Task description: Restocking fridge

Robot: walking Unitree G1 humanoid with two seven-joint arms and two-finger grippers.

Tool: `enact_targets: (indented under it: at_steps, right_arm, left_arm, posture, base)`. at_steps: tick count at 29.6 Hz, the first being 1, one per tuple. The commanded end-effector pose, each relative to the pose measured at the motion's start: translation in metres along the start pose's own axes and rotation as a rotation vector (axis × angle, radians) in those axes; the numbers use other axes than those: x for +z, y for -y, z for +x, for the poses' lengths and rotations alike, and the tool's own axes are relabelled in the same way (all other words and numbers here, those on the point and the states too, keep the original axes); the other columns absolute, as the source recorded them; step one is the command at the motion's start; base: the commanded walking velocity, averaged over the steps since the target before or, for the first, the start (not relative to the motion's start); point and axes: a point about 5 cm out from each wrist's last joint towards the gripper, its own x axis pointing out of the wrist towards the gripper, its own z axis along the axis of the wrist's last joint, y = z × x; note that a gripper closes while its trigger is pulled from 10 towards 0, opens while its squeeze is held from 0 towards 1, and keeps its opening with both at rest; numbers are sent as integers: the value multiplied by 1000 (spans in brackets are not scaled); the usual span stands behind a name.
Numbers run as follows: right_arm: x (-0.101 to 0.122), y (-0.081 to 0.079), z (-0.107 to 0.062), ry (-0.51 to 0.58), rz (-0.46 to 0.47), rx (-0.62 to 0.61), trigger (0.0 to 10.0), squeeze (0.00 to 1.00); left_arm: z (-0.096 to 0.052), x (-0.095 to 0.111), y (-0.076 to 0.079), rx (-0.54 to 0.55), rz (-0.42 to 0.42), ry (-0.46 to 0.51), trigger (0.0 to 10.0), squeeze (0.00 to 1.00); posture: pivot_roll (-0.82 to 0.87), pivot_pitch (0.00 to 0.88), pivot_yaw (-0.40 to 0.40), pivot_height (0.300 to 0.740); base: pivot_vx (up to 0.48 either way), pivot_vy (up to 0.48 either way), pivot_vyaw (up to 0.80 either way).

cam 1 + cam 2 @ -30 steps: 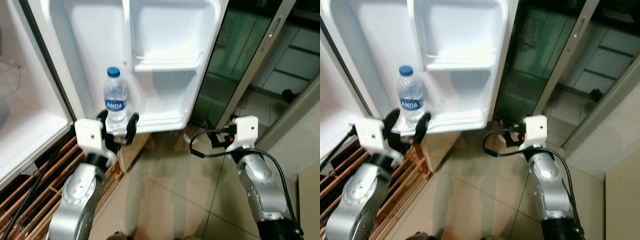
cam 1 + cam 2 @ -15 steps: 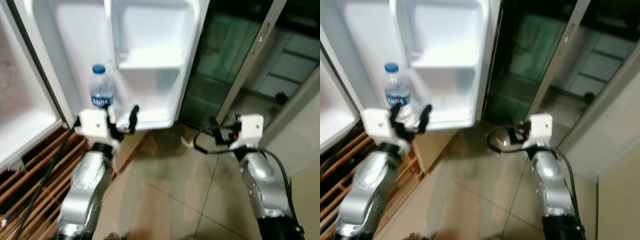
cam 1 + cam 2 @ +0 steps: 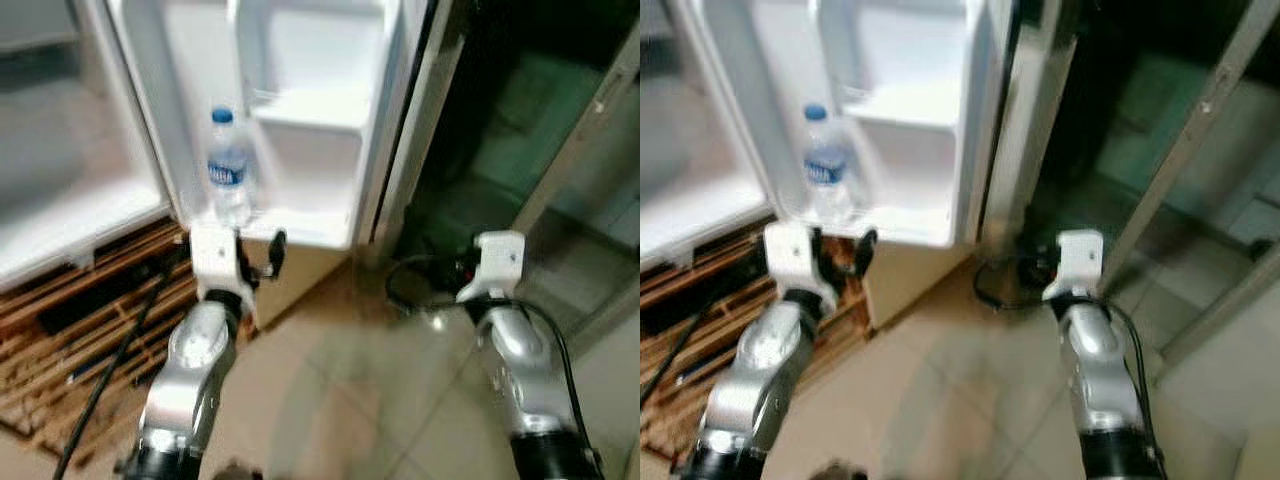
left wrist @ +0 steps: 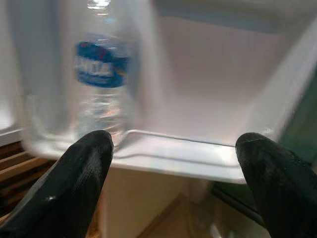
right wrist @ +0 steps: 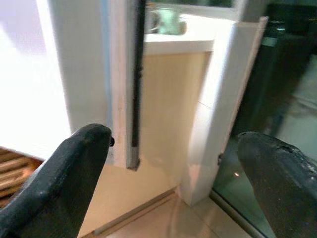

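— Where's the bottle [image 3: 229, 166]?

— Upright in the bottom door shelf [image 3: 300, 222], straight ahead of the left gripper [image 3: 257, 258], which is spread wide and empty just below it.

— And the right gripper [image 5: 168, 163]?

— Also wide, well off by the door's edge.

Clear water bottle [image 3: 229, 168], blue cap and label, stands upright, seemingly in the fridge door's [image 3: 330, 120] bottom shelf

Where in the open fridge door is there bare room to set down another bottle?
The lower door shelf is bare to the right of the water bottle. The upper door shelf is bare too. The lower shelf's left end, by the bottle, is taken.
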Motion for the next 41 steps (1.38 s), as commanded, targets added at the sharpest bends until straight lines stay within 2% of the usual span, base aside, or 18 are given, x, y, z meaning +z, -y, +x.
enact_targets:
  at_steps: [1, 9, 11, 13, 15, 16, 20, 22, 24, 28, 30, 35, 38, 41]
  right_arm:
    - [4, -2, 3, 15, -1, 13, 10000, 286]
    - [3, -9, 8, 19, -12, 34, 10000, 337]
    - [2, -10, 9, 22, -9, 29, 10000, 345]
    - [-2, -4, 8, 10, 7, 2, 10000, 349]
    - [-4, -2, 7, 2, 8, -5, 10000, 349]
    - [-7, 0, 6, -10, 7, -14, 10000, 353]
    - [-14, 5, 7, -41, 3, -60, 10000, 310]
    - [-15, 4, 9, -39, 16, -73, 10000, 259]
    - [-15, 0, 13, -37, 19, -62, 10000, 251]
    - [-14, -5, 17, -33, 15, -32, 10000, 263]
    - [-14, -8, 19, -32, 12, -18, 10000, 306]
    - [-16, -12, 21, -37, 9, -3, 10000, 329]
    - [-17, -20, 24, -38, -10, 35, 10000, 349]
    - [-13, -18, 26, -26, -11, 32, 10000, 349]
  left_arm:
    - [2, -4, -9, 48, 30, -17, 10000, 0]
    - [11, -7, -21, 123, 75, -42, 10000, 0]
    - [3, -19, -27, 137, 109, -94, 10000, 0]
    - [-14, -36, -34, 133, 152, -172, 10000, 0]
    - [-18, -41, -34, 130, 127, -200, 10000, 0]
    - [-19, -43, -33, 127, 140, -208, 10000, 0]
    - [-11, -35, -25, 118, 130, -158, 10000, 0]
    - [-1, -24, -21, 115, 100, -105, 10000, 0]
    - [4, -15, -22, 140, 71, -65, 10000, 0]
    - [4, -14, -23, 164, 76, -66, 10000, 0]
    - [3, -15, -24, 176, 74, -66, 10000, 0]
    - [3, -15, -26, 190, 75, -59, 10000, 0]
    - [9, -16, -30, 204, 81, -53, 10000, 0]
    - [12, -13, -28, 192, 86, -44, 10000, 0]
  posture:
    - [-105, 0, -32, 740]
    - [-104, 0, -25, 740]
    - [-100, 0, -21, 740]
    - [-87, 0, -17, 740]
    - [-84, 0, -16, 740]
    - [-82, 0, -14, 740]
    - [-78, 0, -16, 740]
    - [-70, 0, -19, 740]
    - [-58, 0, -24, 740]
    - [-52, 0, -28, 740]
    - [-38, 0, -39, 740]
    - [-29, 0, -53, 740]
    - [-36, 0, -59, 740]
    - [-37, 0, -56, 740]
  base:
    - [0, -469, 631]
    - [0, -469, 607]
    - [0, -469, 563]
    - [0, -399, 562]
    - [0, -165, 553]
    - [0, 0, 544]
    - [0, 0, 539]
    - [0, 0, 0]
    - [399, 0, 0]
    - [435, 0, 0]
    - [435, 0, 641]
    - [434, 0, 618]
    - [434, 0, 598]
    - [434, 0, 569]
